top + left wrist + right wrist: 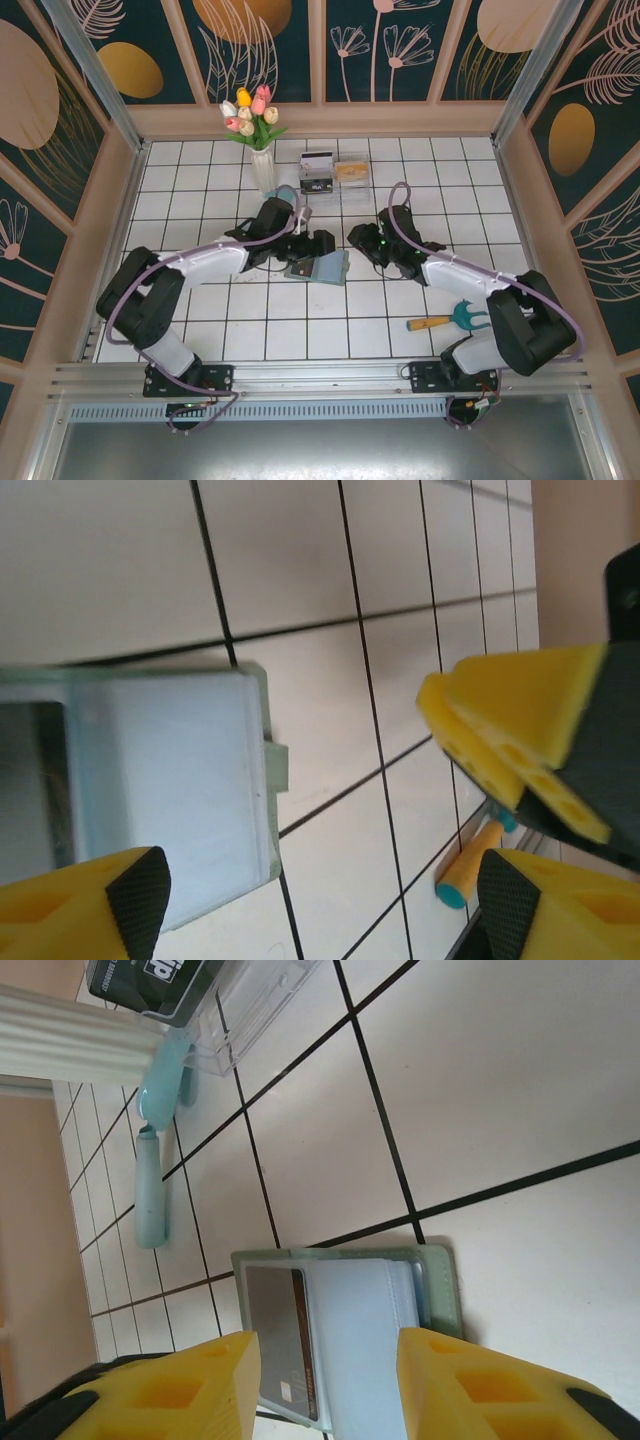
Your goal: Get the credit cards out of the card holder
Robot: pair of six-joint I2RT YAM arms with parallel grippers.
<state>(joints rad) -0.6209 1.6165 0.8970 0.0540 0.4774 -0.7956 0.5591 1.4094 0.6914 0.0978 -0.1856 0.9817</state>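
White-tiled table (400, 330), centre: card holder (318, 268) lying open, probably soft, floppy | credit card (282, 1335) likely stiff, slick; you should be pinching its exposed edge | left gripper (322, 243) gaping wide, right gripper (325, 1360) half-parted, both empty.

A white tiled floor (200, 180) lies within dark teal walls (350, 50) painted with flowers.

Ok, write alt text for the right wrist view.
An open card holder, green outside and blue-grey inside, lies on the white tiled table with a grey card in one pocket. The yellow fingers of the right hand stand apart, one either side.
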